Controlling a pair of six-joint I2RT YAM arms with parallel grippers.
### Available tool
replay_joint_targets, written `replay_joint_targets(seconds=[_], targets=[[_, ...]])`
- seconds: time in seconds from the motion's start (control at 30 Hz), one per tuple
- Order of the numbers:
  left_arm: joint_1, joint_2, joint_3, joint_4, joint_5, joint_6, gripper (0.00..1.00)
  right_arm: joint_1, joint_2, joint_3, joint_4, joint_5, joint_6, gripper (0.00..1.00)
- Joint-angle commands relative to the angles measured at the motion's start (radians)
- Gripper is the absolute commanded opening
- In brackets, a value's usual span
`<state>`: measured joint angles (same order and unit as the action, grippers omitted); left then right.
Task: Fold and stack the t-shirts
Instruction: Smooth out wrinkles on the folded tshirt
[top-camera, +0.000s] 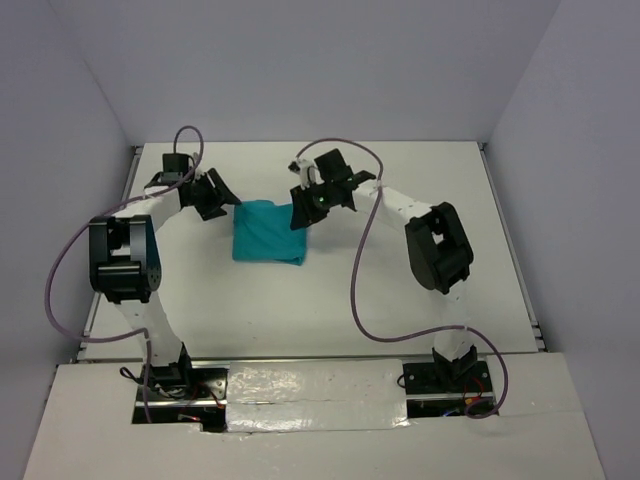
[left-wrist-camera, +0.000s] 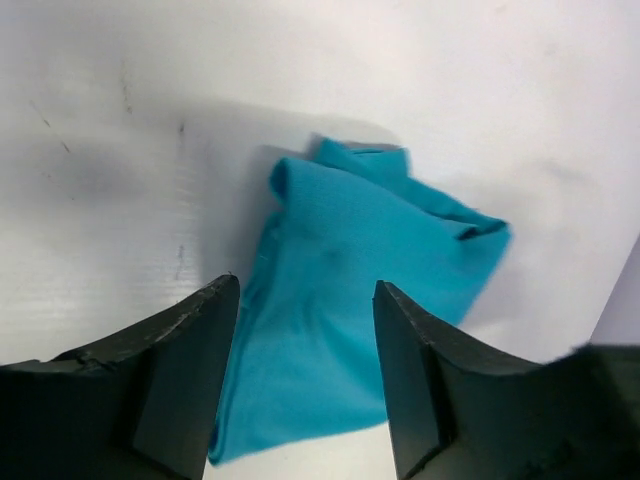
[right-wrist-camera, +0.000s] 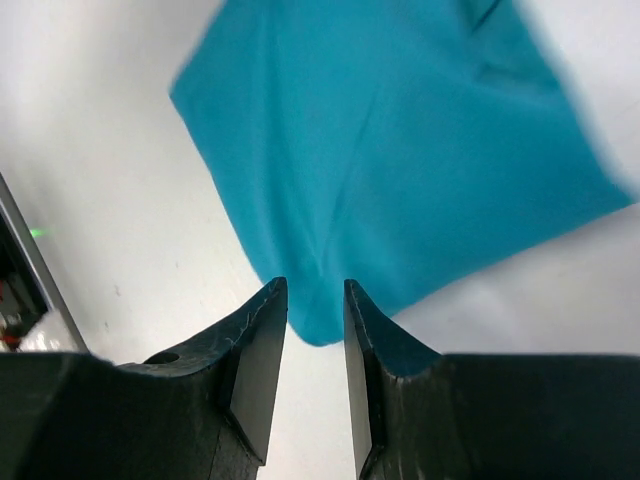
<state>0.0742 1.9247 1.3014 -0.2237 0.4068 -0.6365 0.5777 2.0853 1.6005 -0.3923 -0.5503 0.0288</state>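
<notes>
One teal t-shirt lies folded into a rough square on the white table, between the two arms. My left gripper hovers at the shirt's left far corner. Its jaws stand wide apart in the left wrist view, with the cloth lying flat below them and nothing held. My right gripper is at the shirt's right far corner. In the right wrist view a narrow gap shows between its jaws, and the rounded corner of the cloth lies just beyond the tips, ungripped.
Grey walls close in the table at the back and both sides. A metal rail runs along the table edge in the right wrist view. A purple cable hangs from the right arm over the table, and another loops beside the left arm.
</notes>
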Motion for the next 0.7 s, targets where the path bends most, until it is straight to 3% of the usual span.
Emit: replay_joint_targets(seconds=[0.0, 0.07, 0.2, 0.3, 0.37, 0.43, 0.67], targets=[[0.009, -0.150, 0.062, -0.026, -0.009, 0.008, 0.69, -0.053, -0.064, 0.140, -0.022, -0.074, -0.004, 0.37], [0.009, -0.202, 0.045, -0.048, -0.019, 0.015, 0.73, -0.067, -0.012, 0.238, -0.060, -0.098, -0.012, 0.36], [0.009, -0.289, -0.037, -0.045, 0.016, 0.023, 0.71, -0.062, 0.077, 0.332, -0.083, -0.175, -0.003, 0.34], [0.007, -0.337, -0.143, 0.012, 0.129, -0.006, 0.58, -0.049, 0.140, 0.370, -0.066, -0.224, 0.016, 0.31], [-0.002, -0.363, -0.230, 0.078, 0.190, -0.041, 0.43, -0.030, 0.165, 0.407, -0.071, -0.252, 0.022, 0.30], [-0.022, -0.375, -0.307, 0.133, 0.228, -0.064, 0.37, -0.021, 0.203, 0.430, -0.076, -0.257, 0.031, 0.28], [-0.091, -0.304, -0.404, 0.253, 0.248, -0.106, 0.35, -0.013, 0.300, 0.455, 0.021, -0.303, 0.160, 0.26]])
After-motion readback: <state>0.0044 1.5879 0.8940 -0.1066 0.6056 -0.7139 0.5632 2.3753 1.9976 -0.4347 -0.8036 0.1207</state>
